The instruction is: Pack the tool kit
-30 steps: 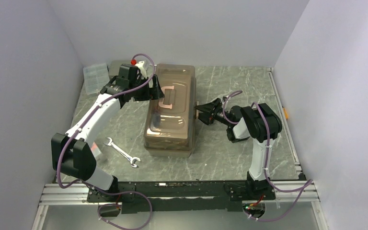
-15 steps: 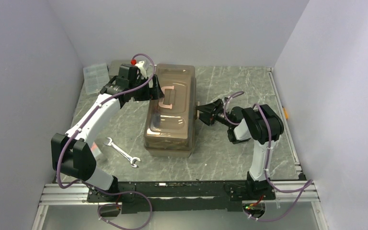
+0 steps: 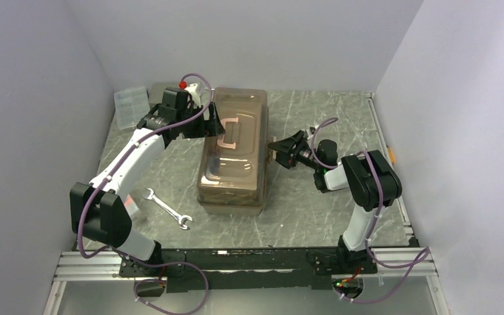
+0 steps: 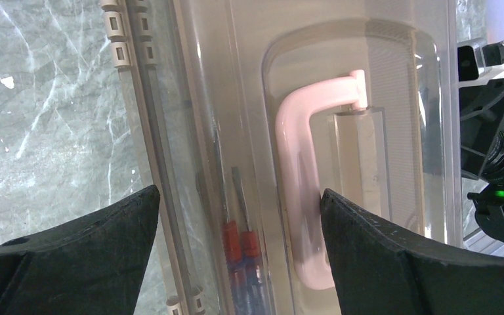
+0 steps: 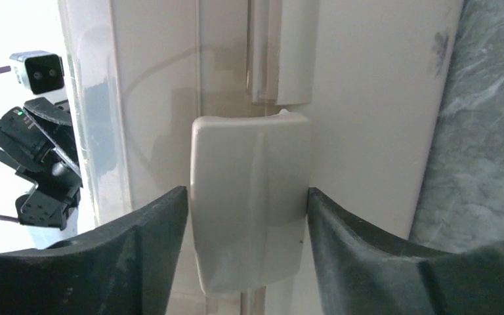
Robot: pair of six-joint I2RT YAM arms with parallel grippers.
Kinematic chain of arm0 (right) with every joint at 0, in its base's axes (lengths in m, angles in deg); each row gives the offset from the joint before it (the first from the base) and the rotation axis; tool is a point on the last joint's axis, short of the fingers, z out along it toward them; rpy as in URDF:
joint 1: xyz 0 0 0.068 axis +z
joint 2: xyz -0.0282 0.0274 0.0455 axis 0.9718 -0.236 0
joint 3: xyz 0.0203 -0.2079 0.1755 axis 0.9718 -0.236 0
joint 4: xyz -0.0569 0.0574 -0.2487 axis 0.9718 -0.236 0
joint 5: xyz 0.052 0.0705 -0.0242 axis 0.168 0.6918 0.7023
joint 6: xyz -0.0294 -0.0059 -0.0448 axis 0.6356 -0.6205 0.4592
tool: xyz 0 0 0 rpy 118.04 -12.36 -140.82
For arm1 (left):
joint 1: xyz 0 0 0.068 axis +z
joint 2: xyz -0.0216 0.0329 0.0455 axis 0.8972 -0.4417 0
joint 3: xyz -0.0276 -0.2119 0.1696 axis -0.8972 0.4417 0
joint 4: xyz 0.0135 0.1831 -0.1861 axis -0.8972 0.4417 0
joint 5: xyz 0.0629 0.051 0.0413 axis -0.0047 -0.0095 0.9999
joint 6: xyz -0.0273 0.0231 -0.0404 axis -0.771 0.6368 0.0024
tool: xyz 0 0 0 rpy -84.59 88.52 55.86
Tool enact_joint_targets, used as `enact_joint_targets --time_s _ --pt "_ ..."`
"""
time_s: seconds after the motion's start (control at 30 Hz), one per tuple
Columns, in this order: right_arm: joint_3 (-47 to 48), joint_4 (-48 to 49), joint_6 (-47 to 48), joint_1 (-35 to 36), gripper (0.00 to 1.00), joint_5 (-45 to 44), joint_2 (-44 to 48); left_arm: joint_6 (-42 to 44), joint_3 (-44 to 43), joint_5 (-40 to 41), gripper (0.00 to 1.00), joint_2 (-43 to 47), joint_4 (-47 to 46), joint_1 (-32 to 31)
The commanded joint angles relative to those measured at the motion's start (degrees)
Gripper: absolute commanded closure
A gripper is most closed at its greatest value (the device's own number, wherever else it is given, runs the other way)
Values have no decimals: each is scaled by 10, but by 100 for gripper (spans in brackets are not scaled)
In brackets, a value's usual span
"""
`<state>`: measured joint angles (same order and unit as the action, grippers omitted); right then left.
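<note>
Top view: the toolbox (image 3: 233,154) sits shut mid-tabletop, its length running from near edge to far edge. The left tool (image 3: 211,128) hangs spread over its lid and the right tool (image 3: 277,154) is at its right wall. A wrench (image 3: 166,209) lies toward the near-left corner, so latching now could shut it out.

Left wrist: the spread fingers (image 4: 92,243) straddle the lid beside the pink handle (image 4: 302,197). Off-centre pressure might rock the box.

Right wrist: the fingers (image 5: 138,249) appear to pinch the latch (image 5: 249,203). A slip would leave it unfastened.

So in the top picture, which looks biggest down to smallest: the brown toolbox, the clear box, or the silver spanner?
1. taupe plastic toolbox
2. clear compartmented organiser box
3. silver metal spanner, long but much thinner
</note>
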<state>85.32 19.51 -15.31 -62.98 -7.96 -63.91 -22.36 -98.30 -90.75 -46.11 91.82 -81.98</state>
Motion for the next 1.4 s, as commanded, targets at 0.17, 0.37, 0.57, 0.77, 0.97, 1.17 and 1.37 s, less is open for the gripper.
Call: enact_joint_targets --time_s 0.17,0.37,0.57,0.77,0.97,1.17,1.37 --pt "29 3 39 23 21 3 60 13 -30 0 7 10 5 4" --pt "25 17 26 22 27 3 70 13 -31 2 7 12 7 4" --pt "23 -26 49 23 32 -1 105 14 -30 6 7 17 9 5" --pt "25 -94 90 22 33 -8 149 12 -27 3 7 18 7 5" --pt "28 -149 122 22 40 -17 184 12 -26 5 7 23 7 5" --pt "24 -114 100 21 80 -12 163 12 -25 5 7 23 8 5" --pt "20 -101 94 20 86 -13 152 14 -28 7 6 22 12 5"
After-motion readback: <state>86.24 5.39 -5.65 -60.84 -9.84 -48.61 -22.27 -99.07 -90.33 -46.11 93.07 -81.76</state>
